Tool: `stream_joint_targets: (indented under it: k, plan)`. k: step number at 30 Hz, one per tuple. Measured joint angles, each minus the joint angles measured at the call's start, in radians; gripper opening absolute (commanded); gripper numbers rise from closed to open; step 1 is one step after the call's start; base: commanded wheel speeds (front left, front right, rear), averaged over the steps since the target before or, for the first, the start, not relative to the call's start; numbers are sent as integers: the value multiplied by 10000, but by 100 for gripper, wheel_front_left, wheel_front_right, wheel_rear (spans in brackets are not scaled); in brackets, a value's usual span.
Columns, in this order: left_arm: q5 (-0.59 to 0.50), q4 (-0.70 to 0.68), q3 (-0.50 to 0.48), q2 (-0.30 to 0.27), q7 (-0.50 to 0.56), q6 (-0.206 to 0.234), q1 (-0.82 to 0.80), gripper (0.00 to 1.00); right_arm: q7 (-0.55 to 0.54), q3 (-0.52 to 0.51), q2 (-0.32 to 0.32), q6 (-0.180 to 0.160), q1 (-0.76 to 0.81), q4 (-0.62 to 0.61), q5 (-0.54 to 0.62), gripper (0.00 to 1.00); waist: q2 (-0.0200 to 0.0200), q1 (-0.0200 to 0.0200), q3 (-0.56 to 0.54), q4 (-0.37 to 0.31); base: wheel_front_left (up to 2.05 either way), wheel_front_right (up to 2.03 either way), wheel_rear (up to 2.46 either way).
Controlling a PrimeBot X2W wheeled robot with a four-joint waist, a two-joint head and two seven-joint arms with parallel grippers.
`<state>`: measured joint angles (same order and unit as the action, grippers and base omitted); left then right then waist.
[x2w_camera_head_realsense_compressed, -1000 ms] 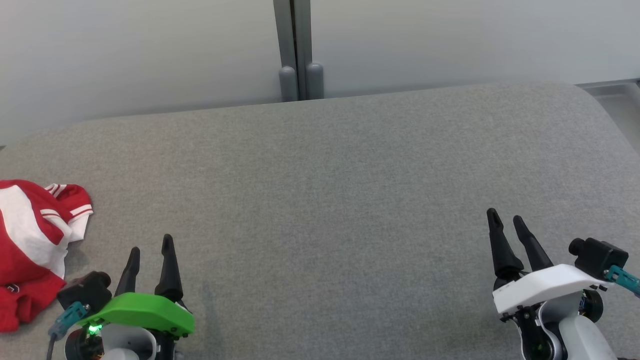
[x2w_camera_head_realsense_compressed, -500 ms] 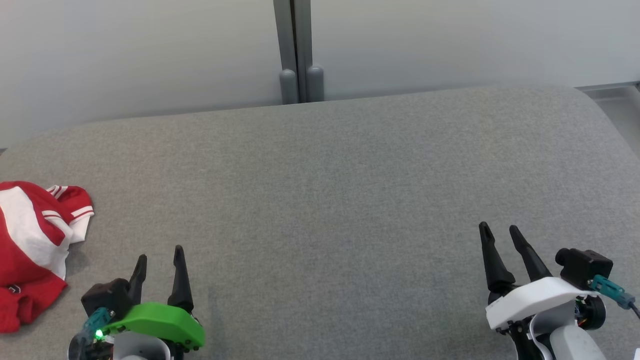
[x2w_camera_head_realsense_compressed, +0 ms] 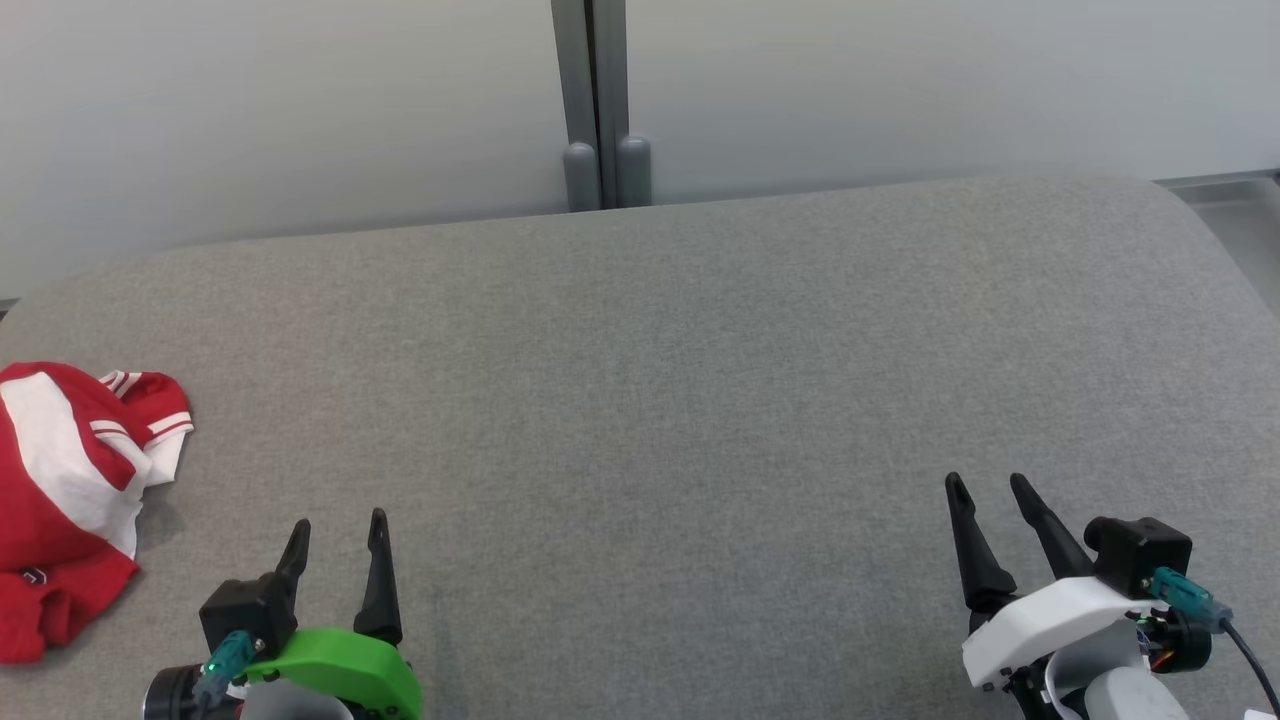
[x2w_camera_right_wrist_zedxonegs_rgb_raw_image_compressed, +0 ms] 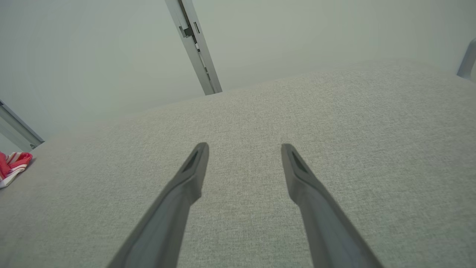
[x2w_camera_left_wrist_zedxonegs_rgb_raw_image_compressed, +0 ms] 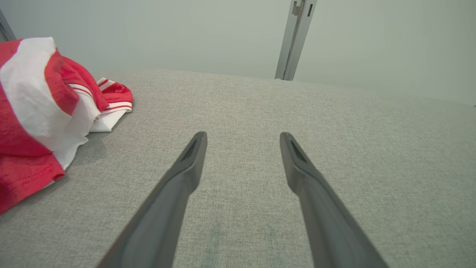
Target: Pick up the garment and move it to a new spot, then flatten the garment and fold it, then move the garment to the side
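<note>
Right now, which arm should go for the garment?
Left. The crumpled red-and-white garment lies just left of the open left gripper; the right gripper, also open, sits across the grey surface at the far right.

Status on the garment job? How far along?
Done: nothing clearly; the red-and-white garment lies bunched at the left edge of the grey surface, not flat or neatly folded. In hand: nothing; the left gripper and right gripper are both open and empty, apart from it. Left: probably everything, pick up, move, flatten, fold, set aside, though a loosely folded finish cannot be ruled out.
</note>
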<state>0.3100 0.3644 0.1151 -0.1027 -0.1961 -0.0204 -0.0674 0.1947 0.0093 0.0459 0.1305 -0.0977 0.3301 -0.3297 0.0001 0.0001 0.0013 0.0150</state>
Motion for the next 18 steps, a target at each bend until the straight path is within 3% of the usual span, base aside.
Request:
stream_joint_targets:
  k: [18]
  plan:
    - [-1375, -224, -370, 257, -378, -286, 225, 100, 364, -10, 12, 0, 111, -148, 1346, 100, 0, 0, -50, 279, 0, 0, 0]
